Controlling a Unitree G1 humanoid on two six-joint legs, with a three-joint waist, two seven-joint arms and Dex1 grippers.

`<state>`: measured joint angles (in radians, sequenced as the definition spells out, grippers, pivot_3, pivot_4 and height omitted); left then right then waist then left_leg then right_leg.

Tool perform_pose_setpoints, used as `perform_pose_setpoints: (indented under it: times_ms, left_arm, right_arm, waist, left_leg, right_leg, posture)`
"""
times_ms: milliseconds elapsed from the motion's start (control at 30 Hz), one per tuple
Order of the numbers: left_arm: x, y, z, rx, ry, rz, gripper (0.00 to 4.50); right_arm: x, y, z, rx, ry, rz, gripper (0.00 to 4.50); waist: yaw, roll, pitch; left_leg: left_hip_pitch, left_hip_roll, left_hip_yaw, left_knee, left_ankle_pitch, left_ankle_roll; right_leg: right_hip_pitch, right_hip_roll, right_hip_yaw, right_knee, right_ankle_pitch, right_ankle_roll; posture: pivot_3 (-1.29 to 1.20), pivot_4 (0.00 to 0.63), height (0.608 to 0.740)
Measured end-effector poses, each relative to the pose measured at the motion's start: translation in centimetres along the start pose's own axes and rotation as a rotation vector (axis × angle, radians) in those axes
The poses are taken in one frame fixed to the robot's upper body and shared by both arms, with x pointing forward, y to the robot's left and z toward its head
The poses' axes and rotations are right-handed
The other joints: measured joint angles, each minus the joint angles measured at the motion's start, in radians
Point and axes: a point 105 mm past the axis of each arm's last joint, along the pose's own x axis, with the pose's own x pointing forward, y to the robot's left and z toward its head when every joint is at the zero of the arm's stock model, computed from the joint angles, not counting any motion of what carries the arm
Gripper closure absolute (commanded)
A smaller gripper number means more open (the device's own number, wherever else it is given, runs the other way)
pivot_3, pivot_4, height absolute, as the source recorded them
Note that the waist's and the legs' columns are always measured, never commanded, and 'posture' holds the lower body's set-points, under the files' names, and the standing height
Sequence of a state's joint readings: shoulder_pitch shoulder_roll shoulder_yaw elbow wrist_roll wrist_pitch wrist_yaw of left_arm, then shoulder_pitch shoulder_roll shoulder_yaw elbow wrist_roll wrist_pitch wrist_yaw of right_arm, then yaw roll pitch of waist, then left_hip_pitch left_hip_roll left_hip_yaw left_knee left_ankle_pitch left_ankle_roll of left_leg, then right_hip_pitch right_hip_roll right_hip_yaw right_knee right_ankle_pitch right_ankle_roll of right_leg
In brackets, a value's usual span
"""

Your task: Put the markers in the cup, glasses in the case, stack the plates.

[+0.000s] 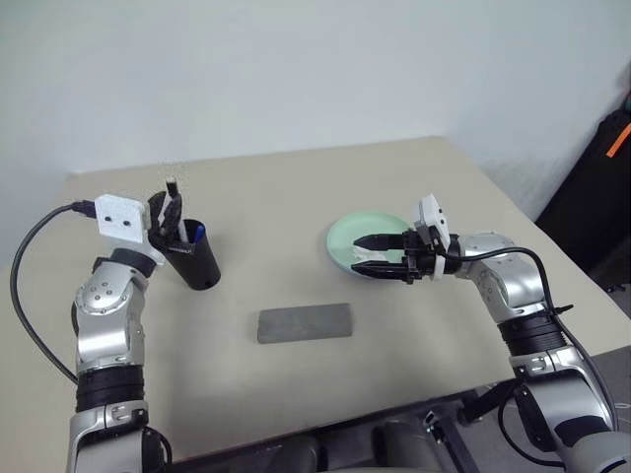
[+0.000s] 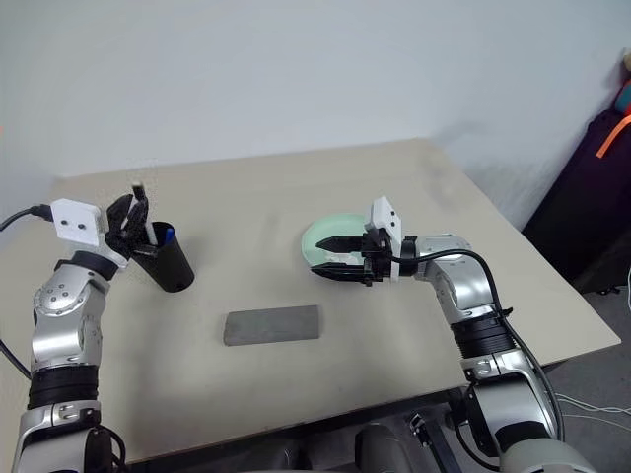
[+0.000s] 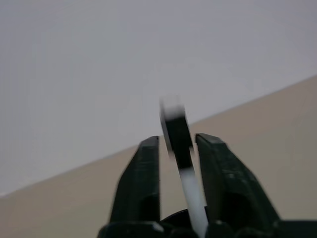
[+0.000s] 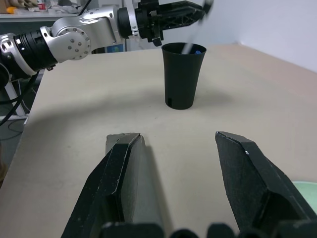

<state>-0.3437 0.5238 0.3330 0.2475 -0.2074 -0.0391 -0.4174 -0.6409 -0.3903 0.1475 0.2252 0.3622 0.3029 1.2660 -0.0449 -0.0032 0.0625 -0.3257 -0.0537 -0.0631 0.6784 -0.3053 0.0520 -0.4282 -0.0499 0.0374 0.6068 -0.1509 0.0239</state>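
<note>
We see the left end effector [image 1: 170, 209] held just above the rim of the black cup [image 1: 194, 259], which stands upright near the left side of the beige worktop [image 1: 296, 197]. Between its fingers stands the black-capped marker [image 3: 179, 148], upright, cap uppermost; in the left wrist view a slim gap shows on each side of the barrel, so the jaws sit narrowly apart and we cannot tell whether they grip it. The marker's lower end reaches down into the cup. The blue-capped marker [image 1: 197, 234] already stands in the cup, its cap showing at the rim.

Our right end effector [image 1: 380, 254] points across the worktop toward the cup, its jaws spread wide and holding nothing. It hovers over the near edge of the mint green plate [image 1: 345, 236], which lies on the right half of the worktop.

The dark grey case [image 1: 305, 322] lies flat and closed between the cup and the plate, nearer to us than both.
</note>
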Motion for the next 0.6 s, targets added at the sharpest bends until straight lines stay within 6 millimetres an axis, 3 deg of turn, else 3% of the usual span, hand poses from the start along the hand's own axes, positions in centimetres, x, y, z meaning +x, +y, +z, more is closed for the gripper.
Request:
perform_pose_setpoints:
  times_ms: [33,400,600]
  left_arm:
    - [0.0,0.0,0.0,0.001,-0.002,0.001,2.01]
    - [-0.2,-0.6,0.5,-0.028,-0.029,-0.014,2.01]
    - [-2.7,-6.2,3.1,-0.178,-0.062,-0.352,2.01]
  right_arm:
    - [0.0,0.0,0.0,0.000,0.000,0.000,1.92]
    - [-0.1,0.0,0.0,-0.003,0.002,0.000,1.92]
    - [-0.3,-0.8,-0.9,0.033,0.012,-0.050,1.92]
  waist:
    - [0.000,0.000,0.000]
    - [0.000,0.000,0.000]
    - [-0.001,0.000,0.000]
  left_leg:
    - [0.000,0.000,0.000,0.000,0.000,0.000]
    - [0.000,0.000,0.000,0.000,0.000,0.000]
    - [0.000,0.000,0.001,0.000,-0.001,0.001]
  right_leg:
    - [0.000,0.000,0.000,0.000,0.000,0.000]
    - [0.000,0.000,0.000,0.000,0.000,0.000]
    - [0.000,0.000,0.001,-0.001,0.000,0.000]
  posture:
    - [0.00,0.000,0.740]
    - [0.00,0.000,0.740]
    - [0.00,0.000,0.740]
